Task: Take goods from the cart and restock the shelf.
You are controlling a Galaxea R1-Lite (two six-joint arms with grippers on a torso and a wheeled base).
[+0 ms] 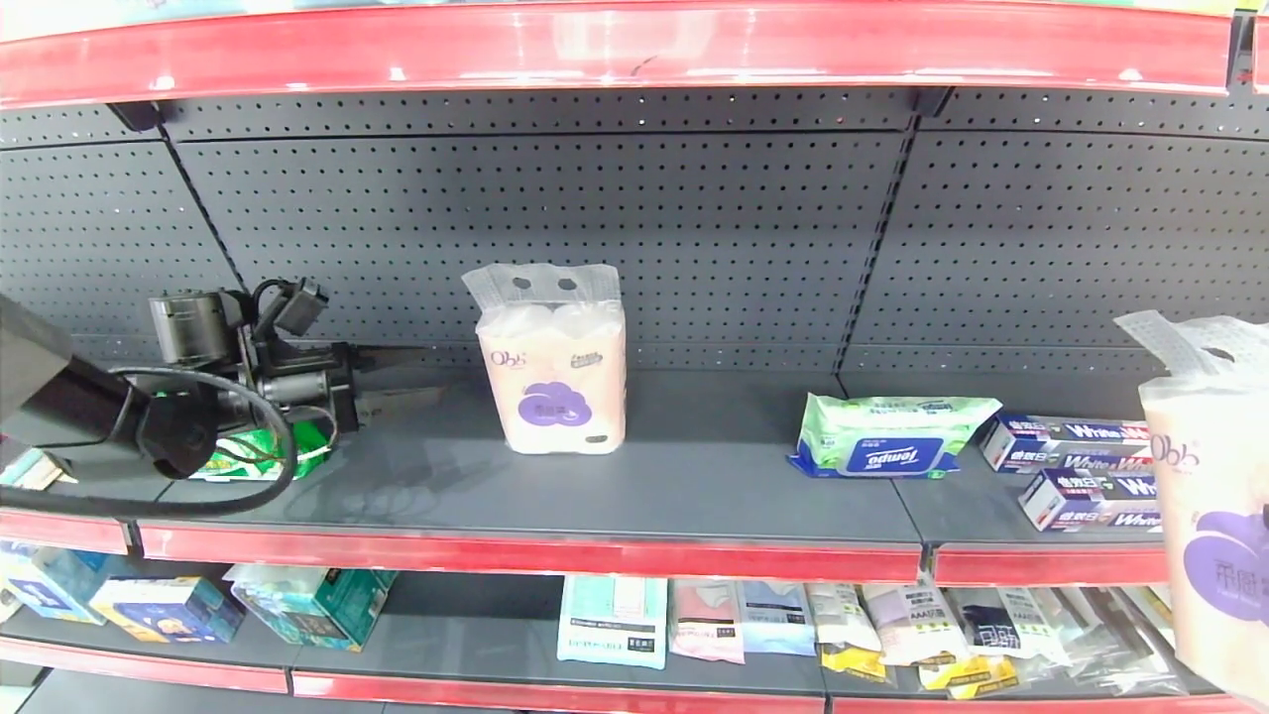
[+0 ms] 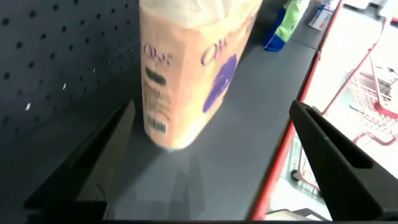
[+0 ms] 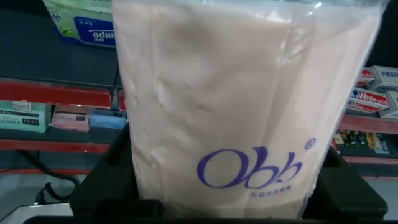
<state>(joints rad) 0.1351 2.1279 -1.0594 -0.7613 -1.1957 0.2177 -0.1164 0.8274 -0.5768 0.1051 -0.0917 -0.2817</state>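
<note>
A pack of toilet paper rolls point(image 1: 552, 369) with a purple cloud print stands upright in the middle of the dark grey shelf point(image 1: 694, 496). My left gripper point(image 1: 402, 382) hovers just above the shelf to the left of that pack, open, with nothing between its fingers. From the left wrist the same pack point(image 2: 186, 68) stands ahead of the spread left gripper point(image 2: 211, 106), apart from it. A second, identical pack point(image 1: 1214, 516) hangs at the far right in front of the shelf. My right gripper point(image 3: 227, 186) is shut on this second pack point(image 3: 242, 112), a finger on each side.
A wet wipes pack point(image 1: 882, 446) and stacked toothpaste boxes point(image 1: 1081, 471) lie on the shelf's right part. A green packet point(image 1: 248, 456) sits behind my left arm. Free room lies between the standing pack and the wipes. Boxes and sachets line the lower shelf. A red cart point(image 2: 379, 93) stands in the aisle.
</note>
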